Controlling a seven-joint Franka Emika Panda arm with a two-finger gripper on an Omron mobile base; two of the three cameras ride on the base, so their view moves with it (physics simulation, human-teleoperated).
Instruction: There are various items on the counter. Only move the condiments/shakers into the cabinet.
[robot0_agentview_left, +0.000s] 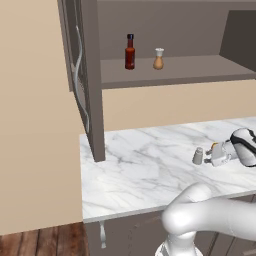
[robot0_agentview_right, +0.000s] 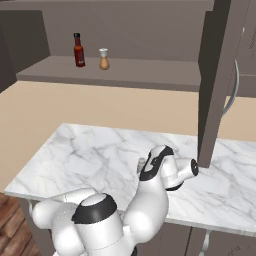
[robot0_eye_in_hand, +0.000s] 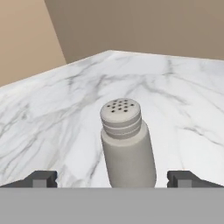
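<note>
The small grey cylindrical shaker (robot0_eye_in_hand: 127, 144) with a perforated, ridged top stands upright on the white marble counter (robot0_agentview_left: 145, 170) with grey veining, directly ahead of the two-finger gripper (robot0_eye_in_hand: 113, 178). In the hand view it sits centred between the two dark fingertips (robot0_eye_in_hand: 41, 178), which stand wide apart on either side of it with a clear gap to each; nothing is gripped. In the left base view the same shaker (robot0_agentview_left: 198, 156) stands just beside the gripper (robot0_agentview_left: 209, 154), whose white hand lies low and level over the slab, pointing at it.

Well above the hand and farther back, the slim dark red sauce bottle (robot0_agentview_left: 130, 52) with a black cap and the tan bulbous shaker (robot0_agentview_left: 158, 59) with a white top stand upright, near each other but apart, on the inner shelf of the large dark grey-brown wall cabinet (robot0_agentview_left: 170, 70). The cabinet's door (robot0_agentview_left: 80, 80), bearing a curved silver handle (robot0_agentview_left: 77, 70), hangs open beyond the shaker from the hand.
</note>
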